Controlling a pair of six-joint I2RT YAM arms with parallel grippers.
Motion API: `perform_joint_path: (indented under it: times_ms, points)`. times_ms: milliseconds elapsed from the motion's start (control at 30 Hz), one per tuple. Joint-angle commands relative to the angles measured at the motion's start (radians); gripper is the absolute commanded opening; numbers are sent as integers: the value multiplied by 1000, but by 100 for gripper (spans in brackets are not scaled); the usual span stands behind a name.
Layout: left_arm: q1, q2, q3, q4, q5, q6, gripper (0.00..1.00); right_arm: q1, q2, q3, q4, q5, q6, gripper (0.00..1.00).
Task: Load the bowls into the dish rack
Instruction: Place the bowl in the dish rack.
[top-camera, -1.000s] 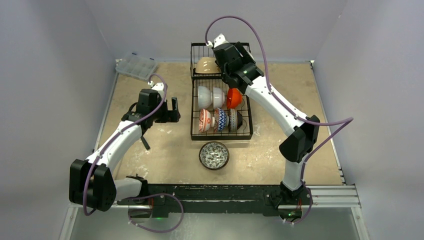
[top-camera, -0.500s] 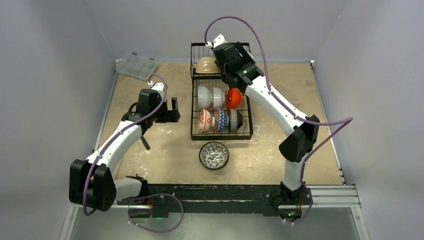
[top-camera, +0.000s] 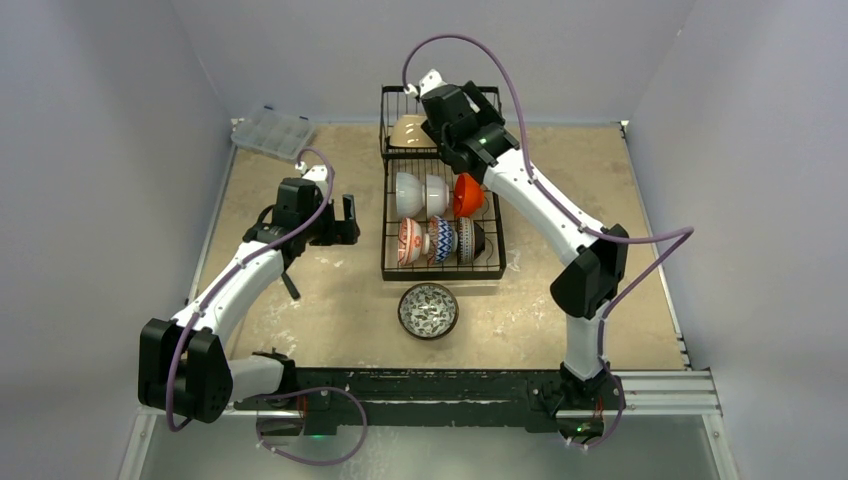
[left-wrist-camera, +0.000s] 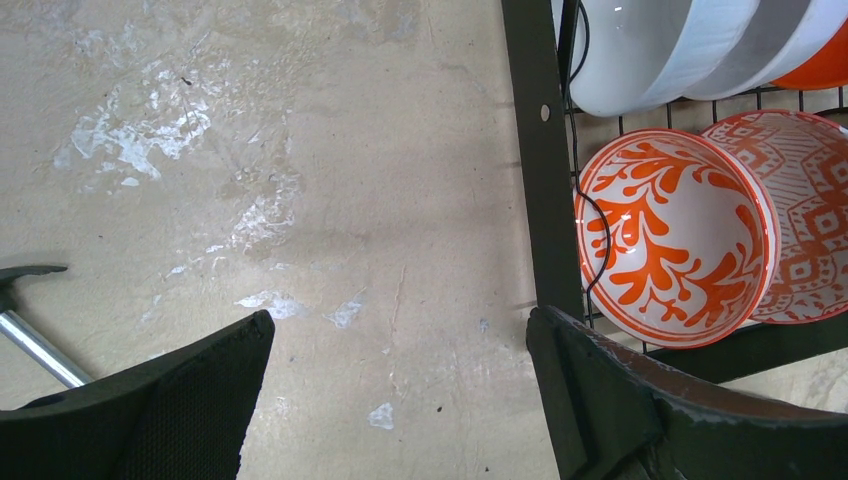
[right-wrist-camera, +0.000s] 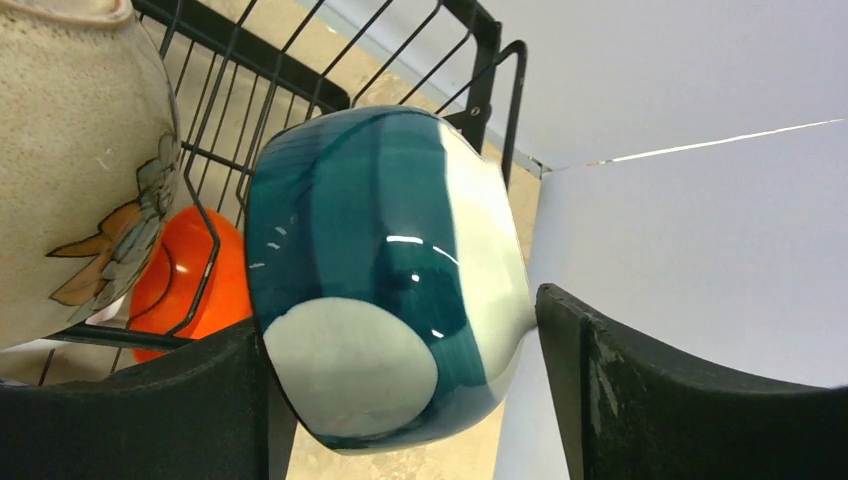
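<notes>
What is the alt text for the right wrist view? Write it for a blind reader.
A teal-and-white bowl sits between the black fingers of the right gripper, by the wire basket of the dish rack; whether it is gripped is unclear. A tan leaf-painted bowl is at left, an orange bowl below it behind the wires.

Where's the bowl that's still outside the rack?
In the top view, the patterned bowl sits upright on the table, just off the near edge of the dish rack.
</notes>
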Motion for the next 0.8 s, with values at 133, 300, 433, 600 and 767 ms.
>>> perform_joint_path:
  times_ms: [133, 300, 433, 600, 767]
  points:
    - [8, -29, -8, 7, -9, 23, 96, -1, -6, 63, -12, -83, 53, 87]
    - [7, -30, -8, 5, -9, 23, 96, 0, -3, 92, -57, -157, 81, 91]
    - [8, -29, -8, 5, -9, 23, 96, -2, -13, 98, -76, -234, 110, 93]
    - [8, -32, -8, 5, -11, 22, 96, -6, -46, 105, -35, -302, 144, 95]
    - [7, -33, -7, 6, -10, 23, 95, -31, -43, 141, 19, -348, 185, 95]
